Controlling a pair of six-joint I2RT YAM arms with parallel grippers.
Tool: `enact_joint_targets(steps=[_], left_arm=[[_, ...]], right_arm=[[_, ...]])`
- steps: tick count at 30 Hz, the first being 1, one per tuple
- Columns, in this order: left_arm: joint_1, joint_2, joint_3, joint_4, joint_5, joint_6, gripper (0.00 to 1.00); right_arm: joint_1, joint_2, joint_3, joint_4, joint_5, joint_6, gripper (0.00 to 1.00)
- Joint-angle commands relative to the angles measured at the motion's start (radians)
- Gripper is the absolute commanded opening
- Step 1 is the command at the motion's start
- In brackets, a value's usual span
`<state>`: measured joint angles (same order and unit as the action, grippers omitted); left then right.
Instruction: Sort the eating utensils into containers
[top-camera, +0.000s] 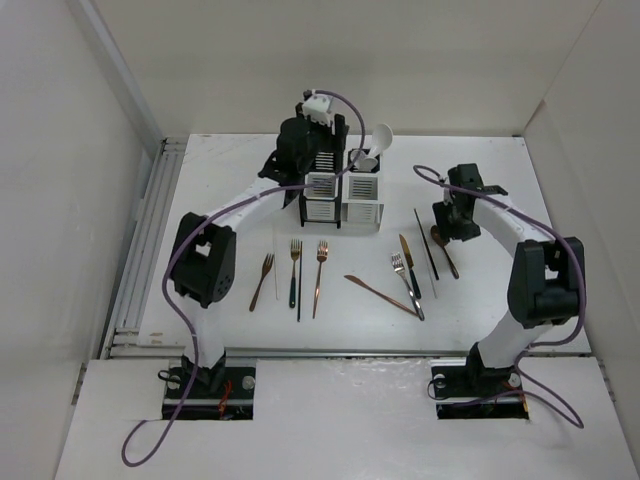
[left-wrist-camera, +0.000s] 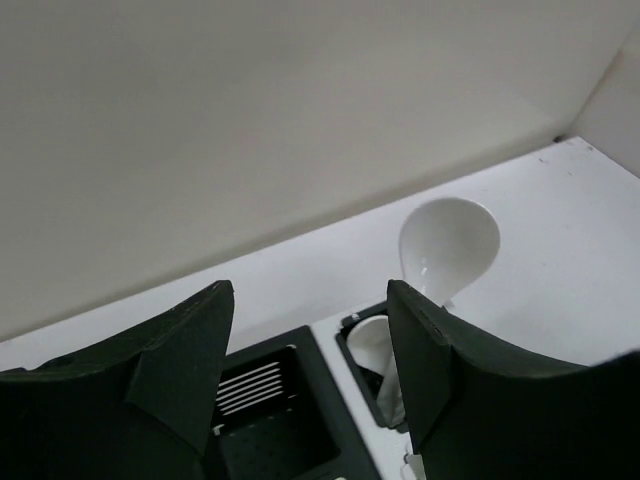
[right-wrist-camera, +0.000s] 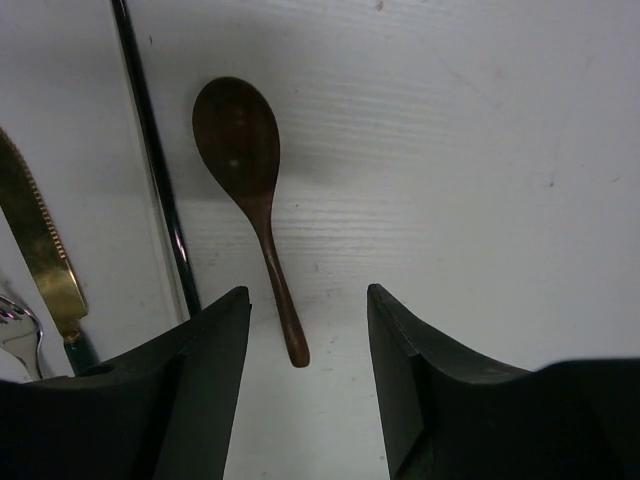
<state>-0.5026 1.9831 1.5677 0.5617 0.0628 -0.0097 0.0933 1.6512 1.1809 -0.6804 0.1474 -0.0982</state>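
Observation:
The black holder (top-camera: 322, 200) and the white holder (top-camera: 362, 207) stand side by side at the back of the table. My left gripper (top-camera: 308, 160) hovers over them, open and empty. In the left wrist view (left-wrist-camera: 308, 290) its jaws frame the black holder (left-wrist-camera: 324, 379) and the white holder (left-wrist-camera: 354, 404). Two white spoons (left-wrist-camera: 450, 245) stand in the white holder. My right gripper (top-camera: 450, 228) is open and low over the handle end of a brown spoon (right-wrist-camera: 238, 130), which lies between its jaws (right-wrist-camera: 306, 292) without touching them.
On the table lie a copper fork (top-camera: 262, 280), a dark-handled fork (top-camera: 295, 270), another copper fork (top-camera: 319, 275), a copper knife (top-camera: 380, 293), a silver fork (top-camera: 407, 283), a dark-handled copper knife (top-camera: 410, 262) and a black chopstick (top-camera: 426, 242). White walls enclose the table.

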Motion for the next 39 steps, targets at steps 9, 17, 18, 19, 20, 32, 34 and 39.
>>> enact_joint_targets(steps=[9, 17, 18, 19, 20, 32, 34, 39], left_arm=[[0.102, -0.217, -0.136, -0.118, -0.084, 0.036, 0.60], [0.168, -0.290, -0.260, -0.097, -0.064, 0.027, 0.60], [0.168, -0.314, -0.273, -0.086, -0.052, 0.017, 0.60], [0.180, -0.314, -0.284, -0.086, -0.052, 0.017, 0.60], [0.193, -0.326, -0.296, -0.086, -0.052, 0.017, 0.60], [0.220, -0.411, -0.457, -0.026, -0.141, 0.017, 0.62], [0.220, -0.423, -0.468, -0.026, -0.153, 0.017, 0.63], [0.251, -0.454, -0.503, -0.077, -0.162, 0.017, 0.63]], right_arm=[[0.002, 0.153, 0.017, -0.071, -0.098, 0.021, 0.53], [0.002, 0.211, 0.057, -0.031, -0.060, 0.034, 0.35], [0.002, 0.223, 0.057, -0.031, -0.060, 0.034, 0.24], [0.002, 0.223, 0.057, -0.031, -0.069, 0.034, 0.16], [0.002, 0.232, 0.057, -0.031, -0.069, 0.034, 0.08], [0.144, -0.261, 0.074, 0.442, 0.153, 0.206, 0.00], [0.207, -0.272, 0.065, 0.618, 0.207, 0.178, 0.00], [0.292, 0.014, 0.365, 0.739, 0.130, 0.167, 0.00]])
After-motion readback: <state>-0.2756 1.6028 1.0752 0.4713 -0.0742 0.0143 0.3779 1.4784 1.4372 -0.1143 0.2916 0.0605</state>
